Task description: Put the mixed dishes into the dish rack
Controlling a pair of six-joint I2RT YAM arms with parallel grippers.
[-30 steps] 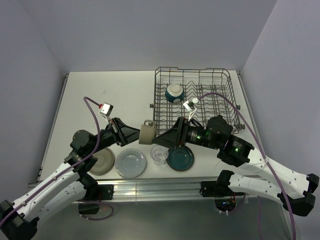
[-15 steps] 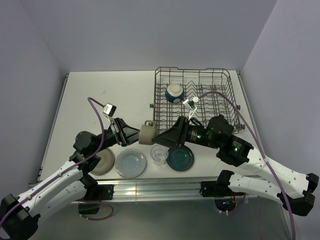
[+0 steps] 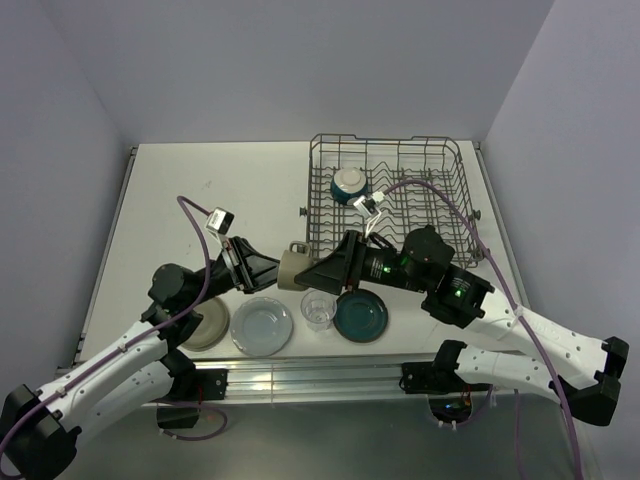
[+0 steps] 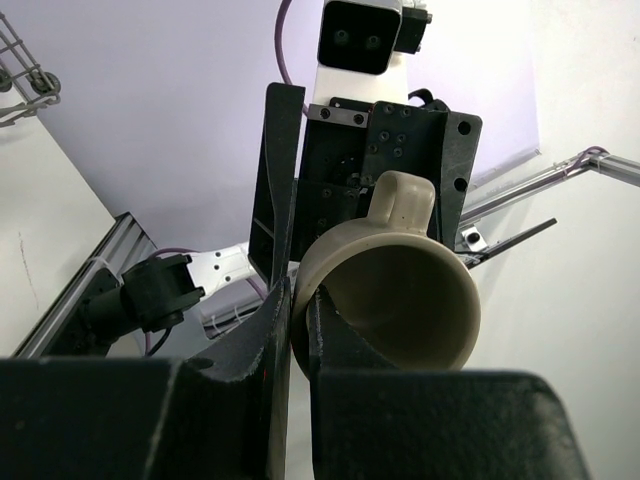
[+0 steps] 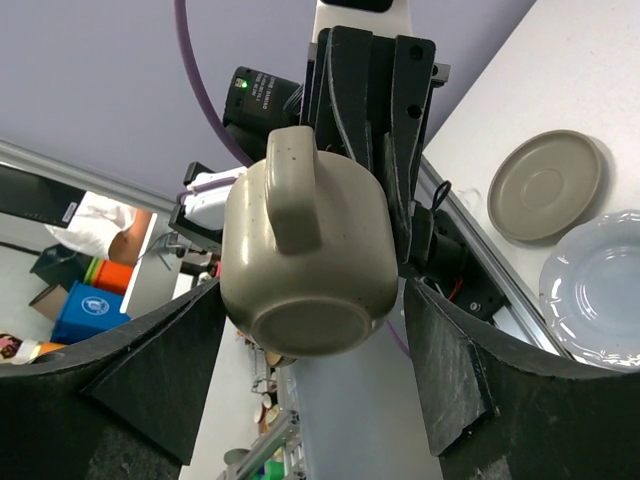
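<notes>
The small grey-brown mug (image 3: 293,267) hangs in the air on its side, left of the dish rack (image 3: 440,170). My left gripper (image 3: 279,268) is shut on the mug's rim, one finger inside and one outside (image 4: 298,305). My right gripper (image 3: 306,271) is open with a finger on each side of the mug's base (image 5: 305,265), a gap showing on the right. The teal bowl (image 3: 350,184) sits in the rack. On the table near the front lie the grey-beige plate (image 3: 205,325), the pale blue plate (image 3: 262,325), the clear glass (image 3: 319,308) and the dark teal plate (image 3: 360,315).
The rack fills the far right of the table (image 3: 200,190), close to the right wall. The plates and the glass lie directly under both grippers. An aluminium rail (image 3: 300,375) runs along the near edge.
My right gripper has slid left over the mug's base and its fingers have narrowed a little. The left arm shifted slightly and still holds the mug.
</notes>
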